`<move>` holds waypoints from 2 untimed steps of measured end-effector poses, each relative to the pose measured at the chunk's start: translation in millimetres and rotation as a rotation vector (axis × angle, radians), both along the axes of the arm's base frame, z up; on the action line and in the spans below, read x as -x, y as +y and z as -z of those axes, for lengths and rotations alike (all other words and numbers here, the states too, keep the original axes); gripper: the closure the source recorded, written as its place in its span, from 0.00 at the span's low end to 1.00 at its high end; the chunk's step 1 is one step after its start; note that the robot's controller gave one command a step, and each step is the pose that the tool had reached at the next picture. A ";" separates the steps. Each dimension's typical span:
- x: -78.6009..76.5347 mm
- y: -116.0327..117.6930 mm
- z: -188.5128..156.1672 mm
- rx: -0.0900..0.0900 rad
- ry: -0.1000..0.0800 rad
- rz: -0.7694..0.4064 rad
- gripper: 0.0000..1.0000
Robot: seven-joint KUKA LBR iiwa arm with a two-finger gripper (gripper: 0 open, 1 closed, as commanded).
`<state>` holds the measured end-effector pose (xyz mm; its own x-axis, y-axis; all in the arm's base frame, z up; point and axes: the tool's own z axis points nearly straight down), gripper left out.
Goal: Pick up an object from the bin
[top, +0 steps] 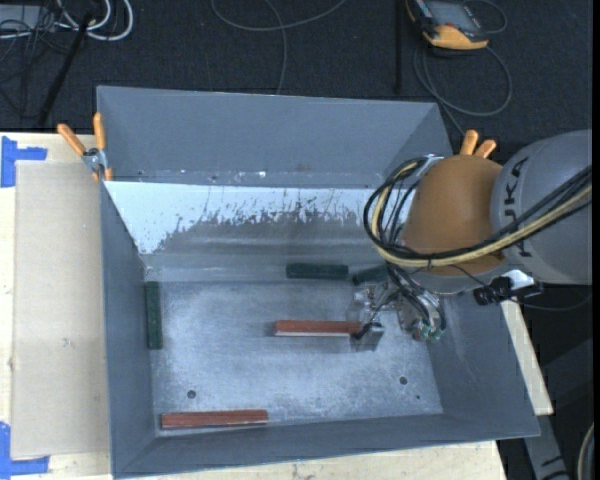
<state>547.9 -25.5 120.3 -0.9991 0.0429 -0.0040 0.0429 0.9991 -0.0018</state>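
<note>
Bin (260,148) of grey metal takes up most of the view, its walls sloping down to a flat, scuffed floor. The arm (545,218) comes in over the right rim, with an orange cover (450,213) and looped cables (390,218) at its wrist. Below the cover the tool (368,334) is down at the floor, right of centre, at the right end of a brown bar (315,327) that lies flat across the middle, running left to right. How far the tool is open, and whether it has hold of that bar, cannot be told. A second brown bar (215,419) lies along the front wall at the left. A green bar (153,315) lies along the left wall. A second green bar (317,270) lies near the back wall, apart from the brown bar.
</note>
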 end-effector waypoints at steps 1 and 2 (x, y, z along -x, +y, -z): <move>0.6 1.8 2.8 -0.002 0.004 -0.004 0.00; -10.9 39.2 53.6 -0.003 0.008 -0.027 0.00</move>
<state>558.8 13.7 66.6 -0.9999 0.0159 0.0039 0.0159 0.9999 0.0013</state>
